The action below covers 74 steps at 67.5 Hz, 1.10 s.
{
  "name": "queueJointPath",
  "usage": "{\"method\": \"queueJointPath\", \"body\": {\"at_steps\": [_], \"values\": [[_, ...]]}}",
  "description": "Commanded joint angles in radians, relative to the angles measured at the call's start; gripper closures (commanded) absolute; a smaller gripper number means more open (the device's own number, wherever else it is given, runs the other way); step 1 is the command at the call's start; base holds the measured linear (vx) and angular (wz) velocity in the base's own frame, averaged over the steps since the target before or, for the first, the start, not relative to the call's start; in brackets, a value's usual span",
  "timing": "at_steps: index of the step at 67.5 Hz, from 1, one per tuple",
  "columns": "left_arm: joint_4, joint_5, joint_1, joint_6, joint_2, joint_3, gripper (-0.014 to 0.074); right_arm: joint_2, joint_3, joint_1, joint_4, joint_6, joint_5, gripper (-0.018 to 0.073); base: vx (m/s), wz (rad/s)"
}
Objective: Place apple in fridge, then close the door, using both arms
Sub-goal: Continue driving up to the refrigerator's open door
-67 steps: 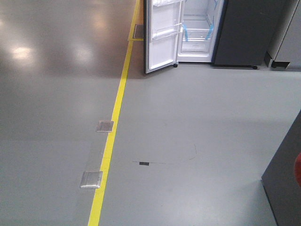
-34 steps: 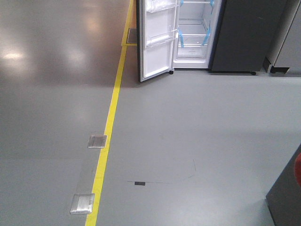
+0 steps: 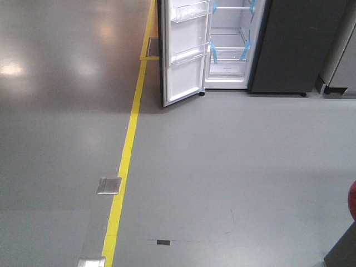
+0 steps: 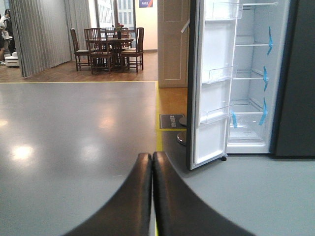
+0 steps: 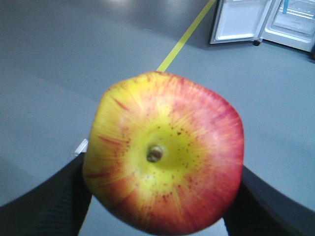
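The fridge stands open at the far end of the grey floor, white inside with glass shelves and blue tape strips. Its door is swung out to the left, with clear bins on the white lining. In the left wrist view the fridge and door lie ahead to the right of my left gripper, which is shut and empty. My right gripper is shut on the red and yellow apple, stem dimple facing the camera. A red sliver of the apple shows at the front view's right edge.
A yellow floor line runs toward the door's left side, with metal floor plates beside it. A dark grey cabinet adjoins the fridge on the right. A dark panel sits at the bottom right. A dining table with chairs stands far back.
The fridge and door have grown larger and moved lower in the front view, and the floor plates and line have slid toward the bottom edge. The view has advanced toward the fridge.
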Motion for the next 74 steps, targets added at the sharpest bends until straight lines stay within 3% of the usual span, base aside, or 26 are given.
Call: {"method": "queueJointPath", "body": {"at_steps": [1, 74], "values": [[-0.006, -0.074, -0.001, -0.009, -0.015, 0.028, 0.0603, 0.01, -0.025, -0.001, -0.002, -0.009, -0.08, 0.0199, 0.28, -0.03], [-0.006, -0.074, -0.001, -0.009, -0.015, 0.028, 0.0603, 0.01, -0.025, -0.001, -0.002, -0.009, -0.08, 0.0199, 0.27, -0.04]]}}
